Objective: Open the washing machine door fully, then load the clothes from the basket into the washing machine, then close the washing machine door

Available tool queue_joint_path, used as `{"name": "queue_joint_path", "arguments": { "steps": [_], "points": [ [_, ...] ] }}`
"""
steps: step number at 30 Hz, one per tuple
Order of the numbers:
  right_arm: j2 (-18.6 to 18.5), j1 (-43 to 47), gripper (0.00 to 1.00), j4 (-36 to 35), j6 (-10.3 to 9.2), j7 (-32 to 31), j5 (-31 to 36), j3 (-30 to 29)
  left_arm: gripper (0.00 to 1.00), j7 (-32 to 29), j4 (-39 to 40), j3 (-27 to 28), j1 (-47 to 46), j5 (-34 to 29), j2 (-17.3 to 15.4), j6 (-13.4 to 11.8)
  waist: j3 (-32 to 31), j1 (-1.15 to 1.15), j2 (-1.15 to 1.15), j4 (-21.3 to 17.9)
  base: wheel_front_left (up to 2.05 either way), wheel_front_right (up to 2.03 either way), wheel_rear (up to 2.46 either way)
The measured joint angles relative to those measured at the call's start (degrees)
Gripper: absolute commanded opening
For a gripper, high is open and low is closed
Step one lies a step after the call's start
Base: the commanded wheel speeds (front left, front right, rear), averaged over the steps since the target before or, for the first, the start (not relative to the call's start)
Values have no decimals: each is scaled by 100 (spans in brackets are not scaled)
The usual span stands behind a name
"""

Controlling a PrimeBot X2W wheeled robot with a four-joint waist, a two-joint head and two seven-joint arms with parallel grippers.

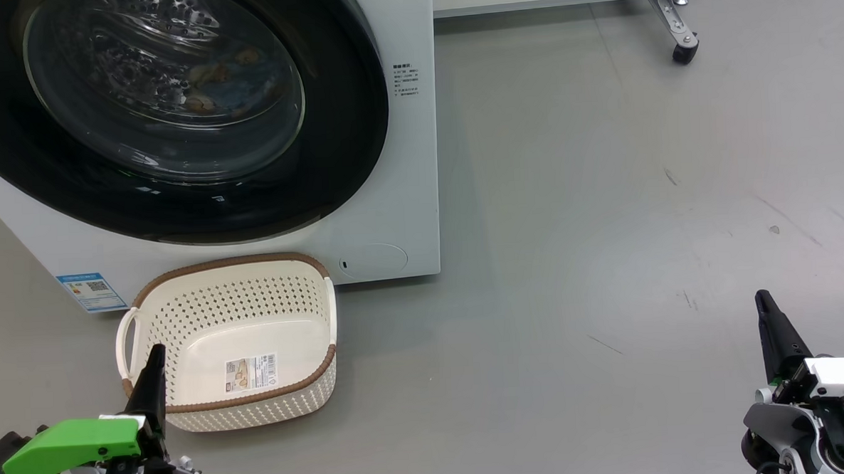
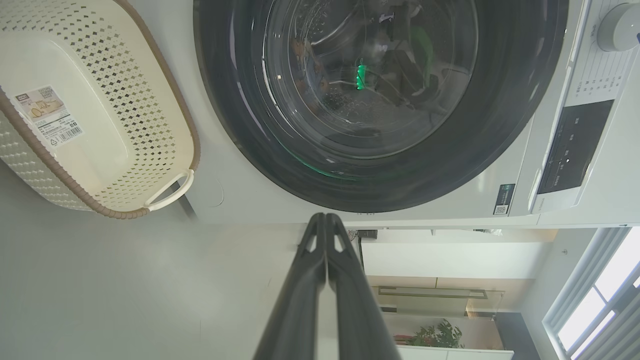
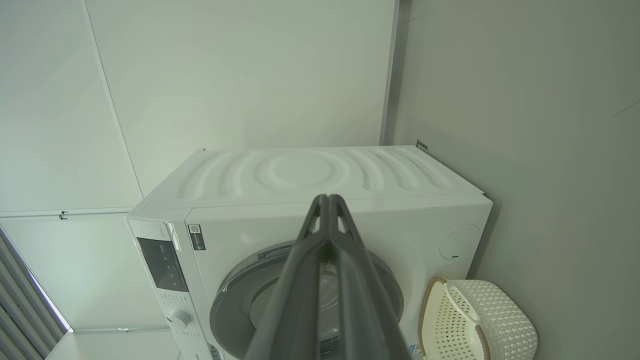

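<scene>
Before washing machine [image 1: 408, 166], cream basket [image 1: 273, 413], door [image 1: 349, 126] closed

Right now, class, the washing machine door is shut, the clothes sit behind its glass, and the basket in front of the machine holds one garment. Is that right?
No. The basket is empty: the head view shows its bare bottom with just a label sticker. The washing machine door is shut and the clothes sit behind its glass.

Washing machine door [image 1: 360, 126] shut — clothes [image 1: 219, 75] behind its glass; basket [image 1: 258, 404] (empty) just before the washing machine [image 1: 408, 166].
</scene>
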State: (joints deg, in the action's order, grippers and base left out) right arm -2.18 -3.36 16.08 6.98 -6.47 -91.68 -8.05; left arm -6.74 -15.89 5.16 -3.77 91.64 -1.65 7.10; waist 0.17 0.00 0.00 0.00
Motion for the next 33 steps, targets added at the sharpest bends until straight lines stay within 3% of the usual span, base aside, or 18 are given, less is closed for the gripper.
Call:
{"name": "queue_joint_path", "arguments": {
  "steps": [33],
  "points": [
    [1,0,0,-2,0,0,0,2,0,0,3,-2,0,1,0,0,0,0,0,0,0,0,0]
  ]
}}
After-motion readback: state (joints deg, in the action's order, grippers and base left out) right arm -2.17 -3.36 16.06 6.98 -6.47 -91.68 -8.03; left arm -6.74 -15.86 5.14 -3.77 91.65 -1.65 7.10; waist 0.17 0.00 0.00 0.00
